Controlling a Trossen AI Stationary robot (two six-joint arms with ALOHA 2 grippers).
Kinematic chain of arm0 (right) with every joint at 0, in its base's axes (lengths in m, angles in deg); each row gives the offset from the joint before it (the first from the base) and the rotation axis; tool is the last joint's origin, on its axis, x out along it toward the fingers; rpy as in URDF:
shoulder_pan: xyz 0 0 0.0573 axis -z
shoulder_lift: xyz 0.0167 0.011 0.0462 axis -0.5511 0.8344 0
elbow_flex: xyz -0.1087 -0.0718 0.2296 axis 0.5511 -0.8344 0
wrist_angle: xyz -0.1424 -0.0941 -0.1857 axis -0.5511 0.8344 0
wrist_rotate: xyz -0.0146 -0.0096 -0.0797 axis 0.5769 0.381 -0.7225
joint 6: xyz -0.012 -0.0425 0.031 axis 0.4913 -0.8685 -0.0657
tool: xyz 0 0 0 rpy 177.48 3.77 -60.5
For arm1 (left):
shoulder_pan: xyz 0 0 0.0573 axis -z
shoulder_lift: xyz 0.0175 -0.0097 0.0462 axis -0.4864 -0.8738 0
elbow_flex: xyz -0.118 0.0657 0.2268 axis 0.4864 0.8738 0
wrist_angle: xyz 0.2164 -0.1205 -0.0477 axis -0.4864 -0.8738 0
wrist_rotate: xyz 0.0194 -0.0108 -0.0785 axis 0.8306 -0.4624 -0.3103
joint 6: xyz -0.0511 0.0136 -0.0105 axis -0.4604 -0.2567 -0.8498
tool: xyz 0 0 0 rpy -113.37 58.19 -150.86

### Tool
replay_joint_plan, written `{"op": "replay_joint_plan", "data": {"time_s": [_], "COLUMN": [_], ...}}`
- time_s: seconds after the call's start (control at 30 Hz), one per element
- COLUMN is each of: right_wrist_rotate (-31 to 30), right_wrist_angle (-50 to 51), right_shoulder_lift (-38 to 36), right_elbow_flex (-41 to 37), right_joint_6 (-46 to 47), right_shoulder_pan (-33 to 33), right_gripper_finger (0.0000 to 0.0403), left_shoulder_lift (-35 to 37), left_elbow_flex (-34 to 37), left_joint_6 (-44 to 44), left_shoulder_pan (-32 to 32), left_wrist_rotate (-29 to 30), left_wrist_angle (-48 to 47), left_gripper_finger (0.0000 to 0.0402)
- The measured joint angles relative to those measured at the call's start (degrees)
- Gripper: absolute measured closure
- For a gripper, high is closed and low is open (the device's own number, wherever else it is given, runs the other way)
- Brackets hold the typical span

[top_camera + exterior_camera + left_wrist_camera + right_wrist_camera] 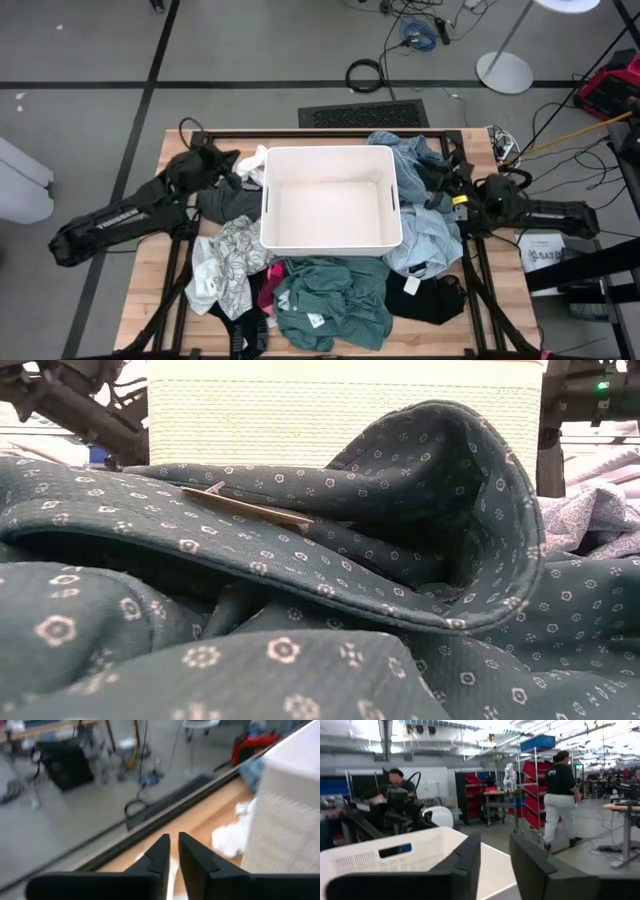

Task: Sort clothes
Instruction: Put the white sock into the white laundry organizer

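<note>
One white bin (331,198) sits in the middle of the wooden counter (150,250), with nothing inside it, and the clothes are piled all around it. About nine garments can be counted, though the heap overlaps so the tally is rough. A teal dotted shirt (330,302) lies bunched just in front of the bin, its long side running across the counter; in the low view its fold (470,510) curls up right before the lens. A white-grey patterned piece (228,262) is off the bin's front left corner, stretched front to back. A black one (432,297) with a white tag sits at the front right. A light blue shirt (425,215) drapes along the bin's right side, running front to back. A dark grey piece (228,200) and a small white one (252,165) are on the bin's left.

Two arms. The left hand (171,851) hovers by the bin's back left corner, fingers parted by a thin gap, gripping nothing. The right hand (495,857) is up beside the bin's right wall, fingers apart, nothing between them.

Two people are visible in the room behind.
</note>
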Motion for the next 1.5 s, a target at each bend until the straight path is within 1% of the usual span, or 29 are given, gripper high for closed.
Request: {"op": "replay_joint_plan", "data": {"time_s": [0.07,0.17,0.27,0.33,0.4,0.53,0.63,0.7,0.73,0.8,0.87,0.93,1.0,1.07,1.17,1.37,1.43,1.5], "right_wrist_rotate": [0.1,0.2,0.2,0.2,0.0,-1.4,-1.4,-1.1,-0.6,2.4,7.3,11.8,14.7,16.3,20.0,34.3,38.3,40.8], "right_wrist_angle": [2.7,5.3,5.8,6.2,7.6,11.4,12.4,12.4,12.3,11.8,10.5,9.2,8.6,8.6,8.3,4.3,2.5,1.1], "right_shoulder_lift": [0.4,1.1,1.6,1.7,1.9,2.0,2.1,2.1,2.1,2.1,2.1,2.1,2.1,2.1,2.1,2.1,2.1,2.2], "right_elbow_flex": [1.4,2.4,2.4,2.4,2.4,2.4,2.4,2.4,2.4,2.4,2.4,2.4,2.4,2.4,2.4,2.4,2.4,2.4], "right_joint_6": [0.0,0.0,0.0,0.1,0.7,2.1,3.9,5.1,5.4,5.6,5.7,6.5,7.3,7.6,8.5,12.2,13.6,14.5], "right_shoulder_pan": [0.4,0.7,0.7,0.7,0.7,1.1,1.6,1.8,1.8,1.8,1.8,1.8,1.8,1.8,1.7,1.7,1.7,1.6], "right_gripper_finger": [0.0286,0.0267,0.0255,0.0250,0.0250,0.0252,0.0252,0.0252,0.0252,0.0252,0.0252,0.0252,0.0252,0.0252,0.0252,0.0252,0.0252,0.0252], "left_shoulder_lift": [-2.7,-6.8,-10.3,-12.0,-13.7,-16.3,-17.6,-17.6,-17.4,-16.9,-16.5,-16.1,-16.0,-16.0,-16.0,-15.9,-15.6,-15.6], "left_elbow_flex": [-0.1,-0.1,-0.1,-0.1,-0.1,-0.1,-0.1,-0.1,-0.1,-0.1,-0.1,-0.1,-0.2,-0.2,-0.2,-0.2,-0.3,-0.5], "left_joint_6": [-0.5,-0.5,-1.1,-2.0,-2.1,-5.4,-5.7,-5.4,-5.0,-4.9,-5.1,-6.8,-8.2,-10.1,-12.5,-14.0,-14.0,-14.0], "left_shoulder_pan": [-1.2,-2.1,-2.7,-3.1,-3.4,-3.5,-3.5,-3.5,-3.4,-3.3,-3.3,-3.3,-2.9,-1.8,0.4,4.9,6.1,6.9], "left_wrist_rotate": [-0.8,-0.7,1.8,4.3,5.4,5.3,4.9,2.4,-0.6,-8.4,-16.5,-21.6,-23.8,-24.2,-26.7,-36.9,-37.5,-35.1], "left_wrist_angle": [-1.5,-0.7,1.0,1.2,0.8,0.8,0.5,0.5,0.6,0.6,0.4,-0.8,-3.4,-6.4,-8.4,-4.9,-5.1,-5.4], "left_gripper_finger": [0.0319,0.0277,0.0244,0.0231,0.0225,0.0224,0.0223,0.0223,0.0223,0.0223,0.0223,0.0223,0.0223,0.0223,0.0223,0.0223,0.0223,0.0223]}}
